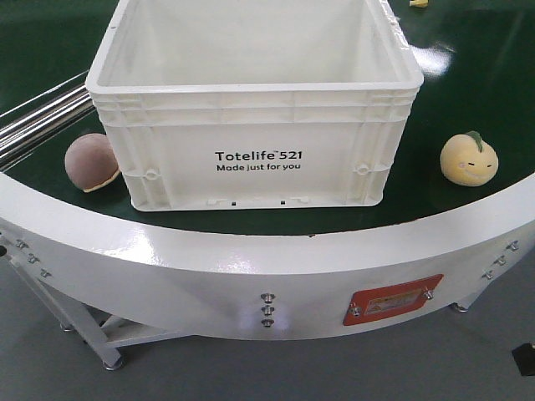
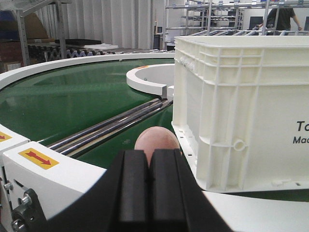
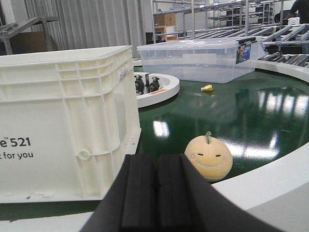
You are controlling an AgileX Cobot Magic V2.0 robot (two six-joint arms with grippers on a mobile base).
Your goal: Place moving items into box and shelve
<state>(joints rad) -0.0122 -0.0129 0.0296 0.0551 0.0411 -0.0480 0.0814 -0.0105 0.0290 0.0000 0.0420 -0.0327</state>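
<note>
status: no item loaded yet

the box (image 1: pixel 251 117) stands on the green belt (image 1: pixel 435 92). the brown-pink ball (image 1: pixel 92 163) lies just beside its left corner, the yellow fruit ball (image 1: pixel 468 159) apart on its right, both outside. left gripper (image 2: pixel 148 188) and right gripper (image 3: pixel 157 193): jaws pressed together, empty. remaining: both picks, then shelving.

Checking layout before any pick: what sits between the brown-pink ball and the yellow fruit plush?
The white crate stands between the brown-pink ball and the yellow fruit plush, seen in the front view.
</note>
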